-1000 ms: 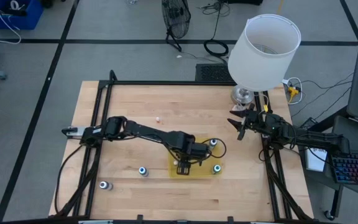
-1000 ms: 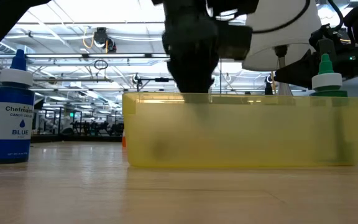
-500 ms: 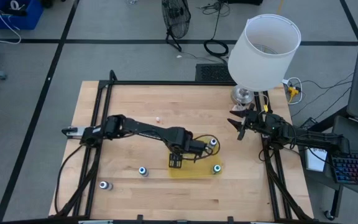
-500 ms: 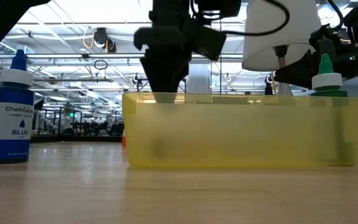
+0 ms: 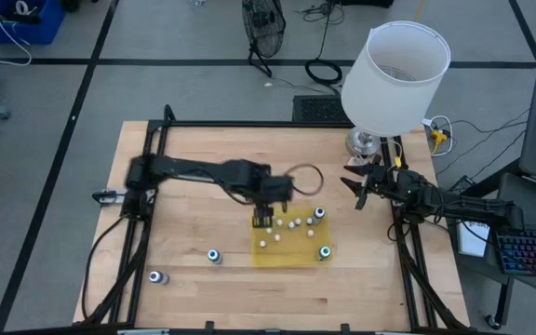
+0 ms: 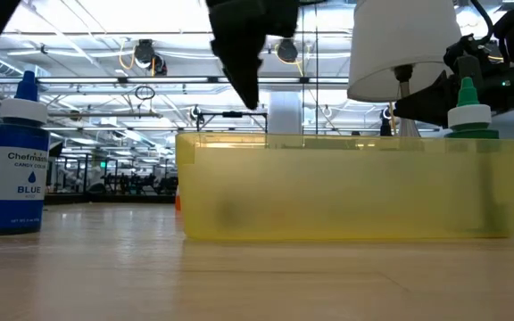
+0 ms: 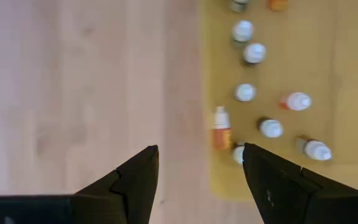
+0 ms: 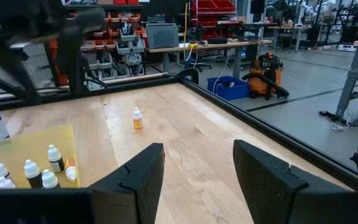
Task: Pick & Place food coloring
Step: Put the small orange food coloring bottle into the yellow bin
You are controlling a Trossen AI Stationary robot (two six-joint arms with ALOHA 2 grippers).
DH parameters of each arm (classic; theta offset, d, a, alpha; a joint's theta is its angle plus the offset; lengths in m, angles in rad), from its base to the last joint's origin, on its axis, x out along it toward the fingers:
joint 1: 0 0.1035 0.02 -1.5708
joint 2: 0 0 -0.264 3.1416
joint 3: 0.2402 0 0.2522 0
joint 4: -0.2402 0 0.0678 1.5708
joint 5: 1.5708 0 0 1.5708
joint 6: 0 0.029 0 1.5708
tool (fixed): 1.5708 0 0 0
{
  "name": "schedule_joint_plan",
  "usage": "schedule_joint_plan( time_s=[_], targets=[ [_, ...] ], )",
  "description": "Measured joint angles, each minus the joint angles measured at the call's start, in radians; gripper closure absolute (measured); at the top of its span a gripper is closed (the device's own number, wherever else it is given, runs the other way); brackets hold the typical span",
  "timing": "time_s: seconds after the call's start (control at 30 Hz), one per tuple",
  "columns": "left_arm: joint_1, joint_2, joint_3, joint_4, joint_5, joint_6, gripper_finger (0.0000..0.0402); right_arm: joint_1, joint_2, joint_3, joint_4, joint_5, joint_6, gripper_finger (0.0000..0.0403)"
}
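My left gripper hangs open above the far-left corner of the yellow tray, fingers pointing down, with nothing between them. Several tiny white-capped food coloring bottles stand in the tray, and an orange one lies at its edge. Two larger bottles stand at the tray's right side. Two more stand on the table nearer the front left. A tiny orange bottle stands alone on the wood. My right gripper waits open at the right edge.
A lamp with a big white shade stands at the far right corner, just behind my right gripper. In the low view the blue bottle stands left of the tray wall and a green-topped one shows at its right end.
My left gripper has risen out of the tray and drawn back toward the table's far edge, staying open. The small bottles in the tray that it covered now show. My right arm has kept still.
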Motion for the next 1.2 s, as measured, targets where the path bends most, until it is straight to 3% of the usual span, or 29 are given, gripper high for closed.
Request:
schedule_joint_plan(
  time_s=[0.27, 0.53, 1.2],
  targets=[
    [0.154, -0.279, -0.379, 0.214, -0.024, -0.095, 0.0167, 0.000, 0.000, 0.000, 0.000, 0.000, 0.000, 0.0222],
    [0.306, -0.328, -0.603, 0.306, -0.002, -0.143, 0.0167, 0.000, 0.000, 0.000, 0.000, 0.000, 0.000, 0.0222],
    [0.358, -0.312, -0.850, 0.590, 0.089, -0.120, 0.0167, 0.000, 0.000, 0.000, 0.000, 0.000, 0.000, 0.0222]
  ],
)
